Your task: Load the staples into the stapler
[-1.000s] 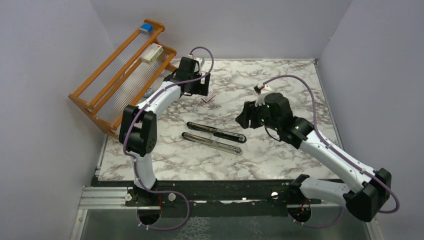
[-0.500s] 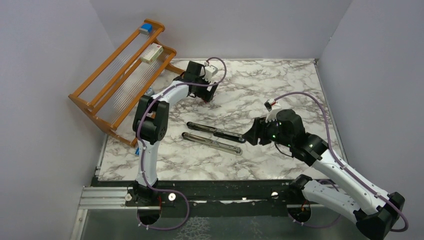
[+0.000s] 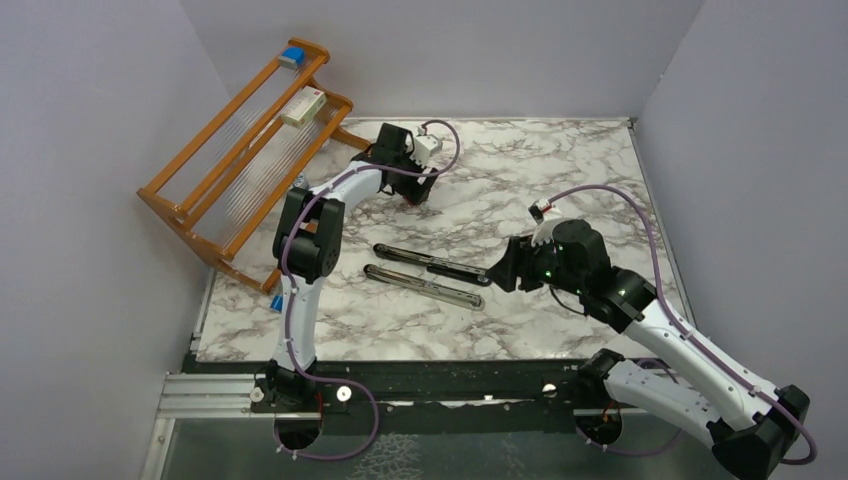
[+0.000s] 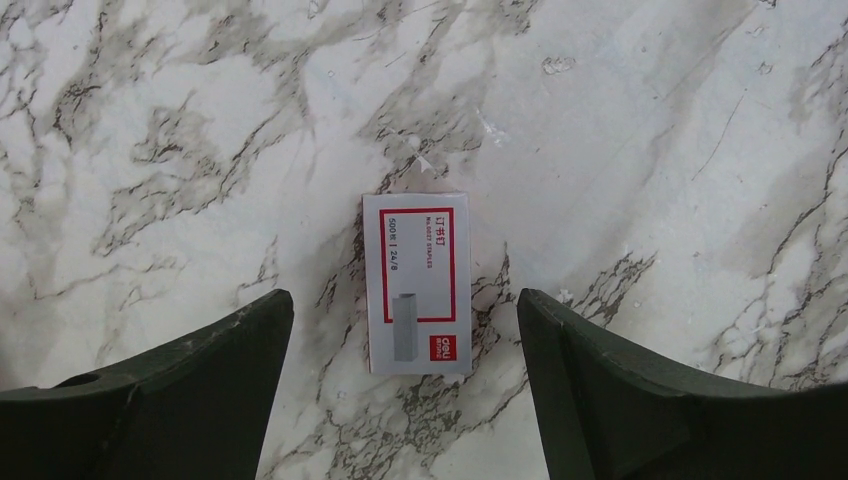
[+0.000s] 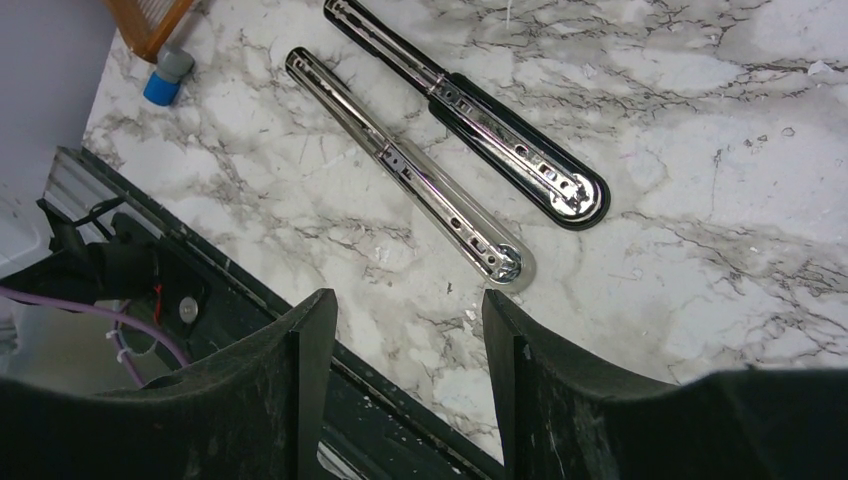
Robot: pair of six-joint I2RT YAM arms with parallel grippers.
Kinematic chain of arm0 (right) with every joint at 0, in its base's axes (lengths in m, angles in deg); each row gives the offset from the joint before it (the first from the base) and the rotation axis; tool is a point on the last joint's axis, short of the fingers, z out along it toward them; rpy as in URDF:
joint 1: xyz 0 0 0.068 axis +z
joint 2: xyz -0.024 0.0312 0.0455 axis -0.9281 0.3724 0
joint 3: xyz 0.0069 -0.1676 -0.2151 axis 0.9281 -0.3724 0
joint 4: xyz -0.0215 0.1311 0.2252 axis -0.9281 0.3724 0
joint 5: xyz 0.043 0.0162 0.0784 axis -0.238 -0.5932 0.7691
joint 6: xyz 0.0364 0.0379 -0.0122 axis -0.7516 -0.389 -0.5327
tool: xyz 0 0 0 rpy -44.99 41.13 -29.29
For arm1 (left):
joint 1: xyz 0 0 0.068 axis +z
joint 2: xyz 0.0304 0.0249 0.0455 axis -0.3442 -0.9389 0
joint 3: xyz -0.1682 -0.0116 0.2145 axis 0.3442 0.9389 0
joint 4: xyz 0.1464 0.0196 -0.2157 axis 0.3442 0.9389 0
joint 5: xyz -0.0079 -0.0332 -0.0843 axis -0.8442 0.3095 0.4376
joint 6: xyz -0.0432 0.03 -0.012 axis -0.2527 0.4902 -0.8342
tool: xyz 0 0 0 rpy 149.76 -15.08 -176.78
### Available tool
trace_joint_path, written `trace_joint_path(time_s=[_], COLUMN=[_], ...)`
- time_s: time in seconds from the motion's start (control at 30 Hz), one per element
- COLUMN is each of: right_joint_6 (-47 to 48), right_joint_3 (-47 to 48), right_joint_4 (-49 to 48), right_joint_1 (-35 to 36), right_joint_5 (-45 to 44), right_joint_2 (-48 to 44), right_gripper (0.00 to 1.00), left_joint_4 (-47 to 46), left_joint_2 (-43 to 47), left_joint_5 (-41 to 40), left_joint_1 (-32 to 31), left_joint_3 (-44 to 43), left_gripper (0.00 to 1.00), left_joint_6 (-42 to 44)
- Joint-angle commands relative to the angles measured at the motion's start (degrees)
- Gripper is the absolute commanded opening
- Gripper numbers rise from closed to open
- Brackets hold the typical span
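Centre wide-apart left claw astride small red-and-white staple packet; close on long edges, low against marble bench. Right claw apart, empty, near slim black stapler.

Soft, even light from above keeps the marble surface bright, with only faint shadows. Chrome on the stapler glints sharply. Both wrist views are crisp mid-frame; the left hand looms dark, slightly soft.
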Motion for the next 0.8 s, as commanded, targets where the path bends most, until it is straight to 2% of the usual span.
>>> trace_joint_path(time_s=[0.0,0.2,0.33,0.47,0.63,0.77], right_joint_6=[0.88,1.03,1.39,1.45,-0.19,-0.88], right_joint_3=[-1.11,-0.97,-0.6,0.26,3.27,6.57], right_joint_4=[1.45,2.17,2.67,3.07,3.61,2.05], right_joint_1=[-0.02,0.04,0.06,0.02,0.04,0.02], right_joint_5=[0.51,0.13,-0.23,-0.73,-3.48,-6.11], right_joint_2=[-1.1,-1.67,-1.76,-1.84,-3.5,-7.85], right_gripper=[0.59,0.59,0.59,0.59,0.59,0.59], left_joint_4=[-0.14,0.48,0.86,1.42,1.63,1.65], left_joint_2=[-2.68,-4.64,-5.31,-5.25,-3.7,-0.59], left_joint_5=[2.53,1.65,1.67,3.19,5.87,12.12], left_joint_1=[-0.7,-0.91,-0.92,-0.92,-1.01,-1.55], left_joint_3=[-2.51,-3.17,-3.39,-3.05,-1.02,1.92], left_gripper=[0.84,0.79,0.62,0.52,0.48,0.47], left_joint_6=[1.96,2.75,3.1,3.69,5.39,9.14])
